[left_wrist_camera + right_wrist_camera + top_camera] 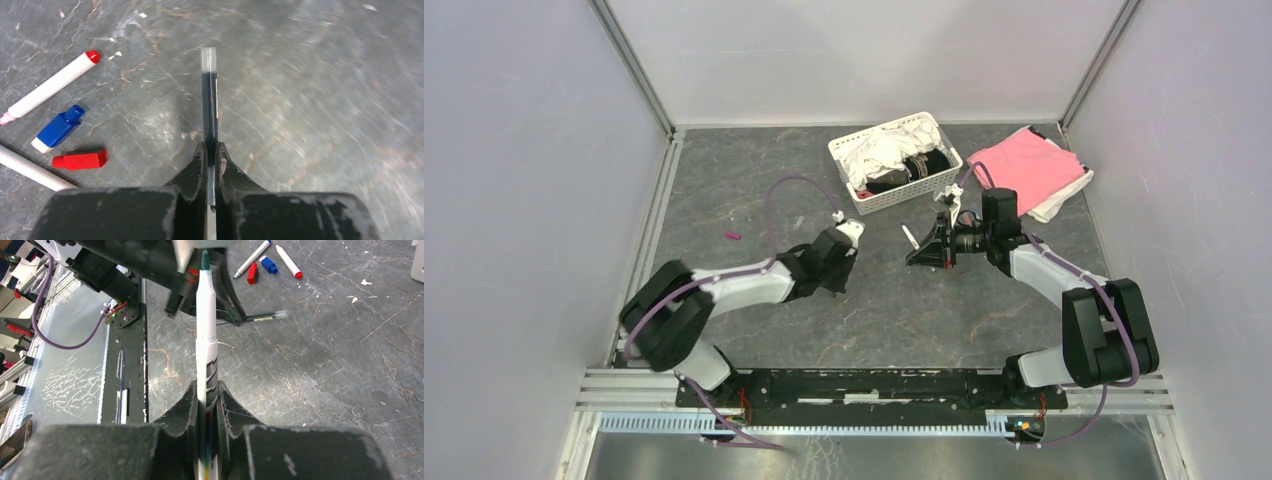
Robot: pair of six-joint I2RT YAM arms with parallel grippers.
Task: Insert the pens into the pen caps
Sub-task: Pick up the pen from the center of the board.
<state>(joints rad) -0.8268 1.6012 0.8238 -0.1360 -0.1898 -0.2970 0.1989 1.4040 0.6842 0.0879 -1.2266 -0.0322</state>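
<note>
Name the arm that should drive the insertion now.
Probably right: the right gripper grips the white pen, green tip pointing toward the left gripper, which only needs to steady the dark tube it clamps.

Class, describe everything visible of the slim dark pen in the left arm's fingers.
The slim dark pen is a straight plastic barrel, blue-black with a clear far end. The black fingers of the left gripper are shut on its near part; it points away from the wrist over the grey marbled table.
</note>
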